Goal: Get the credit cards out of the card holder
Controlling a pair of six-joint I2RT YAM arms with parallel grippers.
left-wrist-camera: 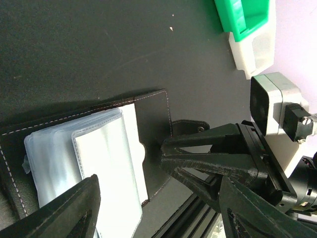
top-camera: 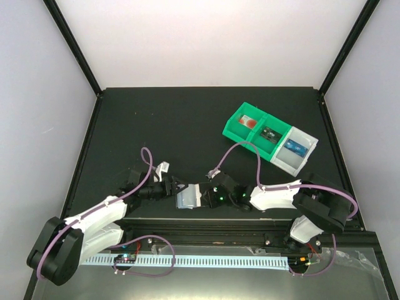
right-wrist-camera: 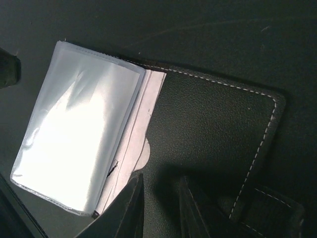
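Left arm (top-camera: 100, 215): stretched low toward frame centre.
Left jaws: spread wide above the card holder (left-wrist-camera: 99, 158).
Right arm (top-camera: 275, 197): low, reaching left.
Right jaws: nearly closed, pinching the card holder's dark cover edge.

table (top-camera: 156, 119) free beyond holder (top-camera: 189, 199), tray (top-camera: 232, 120) right

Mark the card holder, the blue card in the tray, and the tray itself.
card holder (right-wrist-camera: 213, 119): right wrist view, on its dark stitched cover.
blue card (top-camera: 294, 149): top view, the card's middle, in the white compartment.
tray (top-camera: 244, 142): top view, near green wall.
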